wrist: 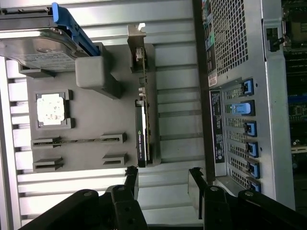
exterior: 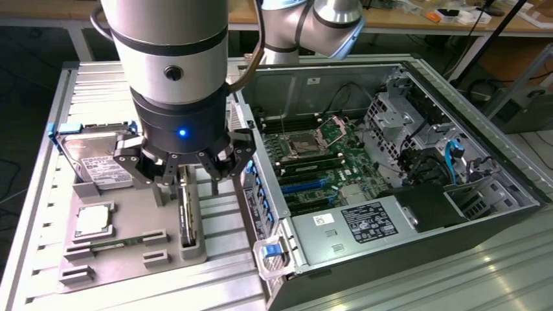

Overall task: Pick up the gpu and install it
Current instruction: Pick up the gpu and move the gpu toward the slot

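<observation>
The gpu (exterior: 188,220) is a thin dark card standing on its edge in a slot at the side of the grey holder tray (exterior: 129,207) nearest the computer. In the wrist view the gpu (wrist: 142,129) shows edge-on, with its silver bracket at the far end. My gripper (exterior: 188,188) hangs just above the card, open, with nothing between its fingers. In the wrist view my gripper (wrist: 163,184) has one fingertip (wrist: 132,178) roughly in line with the card's near end and the other over bare table slats.
The tray also holds a silver hard drive (exterior: 95,162) in a blue frame, a square processor chip (exterior: 93,220) and a slim memory stick (exterior: 112,245). The open computer case (exterior: 484,194) with its motherboard (exterior: 320,162) lies on the exterior view's right, close beside the tray.
</observation>
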You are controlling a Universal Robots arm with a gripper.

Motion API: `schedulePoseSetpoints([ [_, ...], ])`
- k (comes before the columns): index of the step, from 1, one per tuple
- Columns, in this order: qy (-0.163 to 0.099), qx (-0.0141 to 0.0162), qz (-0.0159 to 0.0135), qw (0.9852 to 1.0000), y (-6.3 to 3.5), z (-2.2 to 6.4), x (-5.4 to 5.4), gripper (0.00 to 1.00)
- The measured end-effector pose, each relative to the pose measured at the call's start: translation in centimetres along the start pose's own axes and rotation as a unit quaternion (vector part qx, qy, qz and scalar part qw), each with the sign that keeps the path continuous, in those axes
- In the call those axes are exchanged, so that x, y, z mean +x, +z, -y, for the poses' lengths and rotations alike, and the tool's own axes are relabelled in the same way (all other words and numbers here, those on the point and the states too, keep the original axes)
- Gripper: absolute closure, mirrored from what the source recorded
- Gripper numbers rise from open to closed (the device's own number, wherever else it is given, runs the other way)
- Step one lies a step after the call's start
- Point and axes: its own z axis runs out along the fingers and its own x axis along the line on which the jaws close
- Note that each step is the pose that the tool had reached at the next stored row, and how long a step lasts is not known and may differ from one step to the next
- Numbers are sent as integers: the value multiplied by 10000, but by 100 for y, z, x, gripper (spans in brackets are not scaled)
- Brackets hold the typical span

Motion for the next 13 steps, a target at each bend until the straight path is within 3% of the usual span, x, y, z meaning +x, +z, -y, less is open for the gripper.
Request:
schedulePoseSetpoints([
  [13, 0, 0, 0, 10000, 69, 3, 1, 46],
])
